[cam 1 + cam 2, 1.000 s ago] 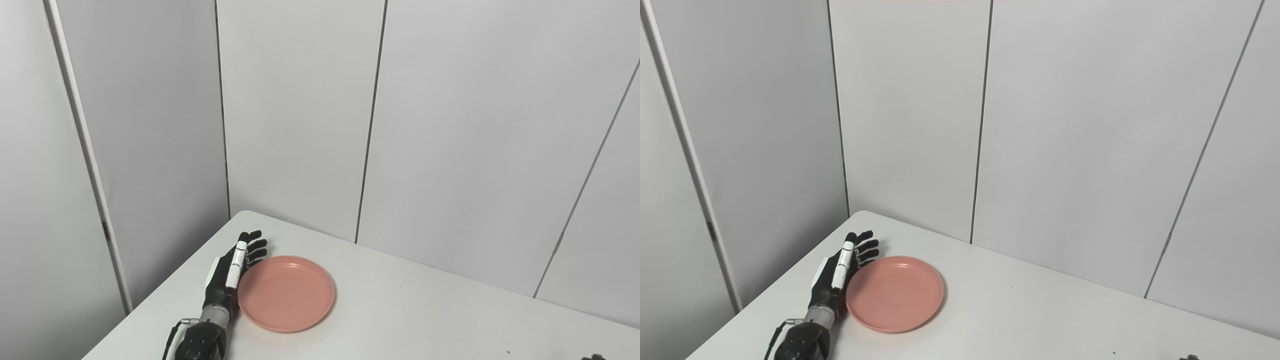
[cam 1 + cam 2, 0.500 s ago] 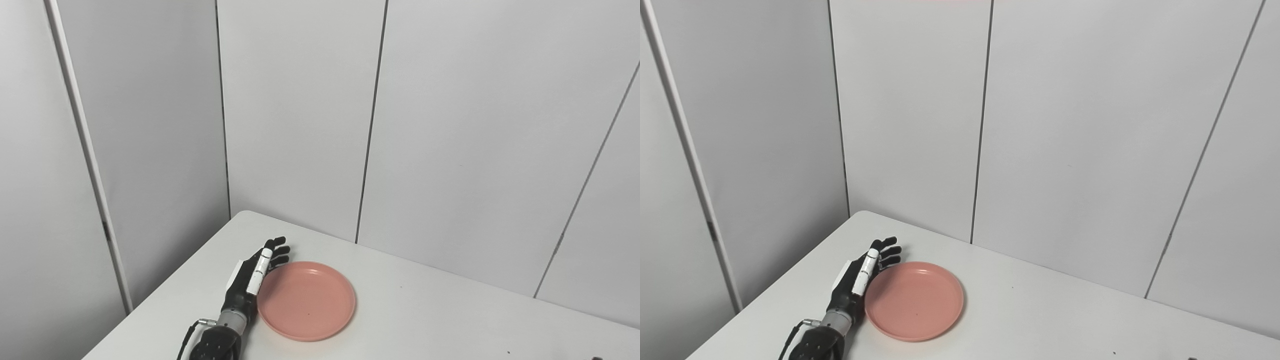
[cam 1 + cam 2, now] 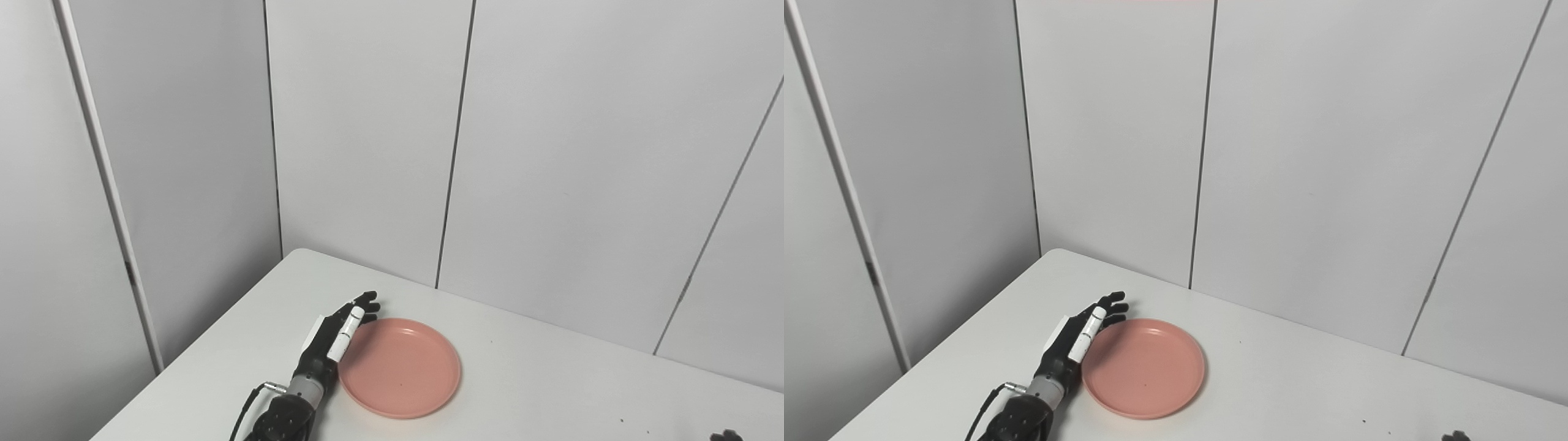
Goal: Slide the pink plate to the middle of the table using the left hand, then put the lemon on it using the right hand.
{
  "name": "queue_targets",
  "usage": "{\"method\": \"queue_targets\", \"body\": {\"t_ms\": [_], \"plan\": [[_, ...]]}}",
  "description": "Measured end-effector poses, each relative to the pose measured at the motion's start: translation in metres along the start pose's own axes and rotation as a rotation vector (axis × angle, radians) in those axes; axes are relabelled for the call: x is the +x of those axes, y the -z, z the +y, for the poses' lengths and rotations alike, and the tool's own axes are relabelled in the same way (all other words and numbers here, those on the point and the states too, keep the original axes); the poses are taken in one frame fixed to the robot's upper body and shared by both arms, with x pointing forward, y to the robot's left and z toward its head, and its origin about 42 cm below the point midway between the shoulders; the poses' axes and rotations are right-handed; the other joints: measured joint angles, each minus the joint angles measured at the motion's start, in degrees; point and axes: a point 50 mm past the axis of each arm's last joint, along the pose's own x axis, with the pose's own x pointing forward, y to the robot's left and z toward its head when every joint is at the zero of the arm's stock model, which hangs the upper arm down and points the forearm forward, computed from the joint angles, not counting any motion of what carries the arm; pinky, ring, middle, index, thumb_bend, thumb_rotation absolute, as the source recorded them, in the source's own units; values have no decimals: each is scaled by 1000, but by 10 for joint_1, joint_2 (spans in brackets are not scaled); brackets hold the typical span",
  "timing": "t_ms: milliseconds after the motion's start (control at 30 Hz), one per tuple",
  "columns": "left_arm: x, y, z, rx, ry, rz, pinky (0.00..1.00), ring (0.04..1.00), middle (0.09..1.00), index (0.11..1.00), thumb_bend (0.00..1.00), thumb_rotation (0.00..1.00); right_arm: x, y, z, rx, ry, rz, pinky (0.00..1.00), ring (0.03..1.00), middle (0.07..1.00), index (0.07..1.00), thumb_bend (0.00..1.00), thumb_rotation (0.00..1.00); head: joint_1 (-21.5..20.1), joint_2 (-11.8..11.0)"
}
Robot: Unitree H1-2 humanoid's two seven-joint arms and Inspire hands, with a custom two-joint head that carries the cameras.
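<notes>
A round pink plate [image 3: 399,367] lies flat and empty on the white table [image 3: 551,380]. My left hand [image 3: 334,340] stands on edge, open, with straight fingers pressed against the plate's left rim; it holds nothing. The same hand [image 3: 1081,337] and plate [image 3: 1144,367] show in the right eye view. Only a dark tip of my right hand [image 3: 726,436] shows at the bottom right edge, so its state is not visible. No lemon is in view.
Grey wall panels [image 3: 551,153] close the table at the back and left. The table's rounded back-left corner [image 3: 300,252] lies behind the hand. Bare tabletop stretches to the right of the plate.
My left hand has pushed the plate to the right across the table, hand and plate moving together. The view has also shifted slightly.
</notes>
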Motion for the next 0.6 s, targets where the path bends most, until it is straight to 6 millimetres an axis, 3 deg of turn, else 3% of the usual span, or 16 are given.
{"method": "queue_targets", "body": {"t_ms": [167, 600], "plan": [[-1, -2, -9, 39, 26, 13, 816, 840, 836, 824, 588, 1000, 0, 0, 0, -2, 1, 1, 1000, 1000, 1000, 1000, 688, 985, 20, -4], [-1, -5, -20, 87, 41, 21, 843, 849, 845, 828, 593, 1000, 0, 0, 1, -6, -2, -5, 1000, 1000, 1000, 1000, 677, 985, -20, 24]]}}
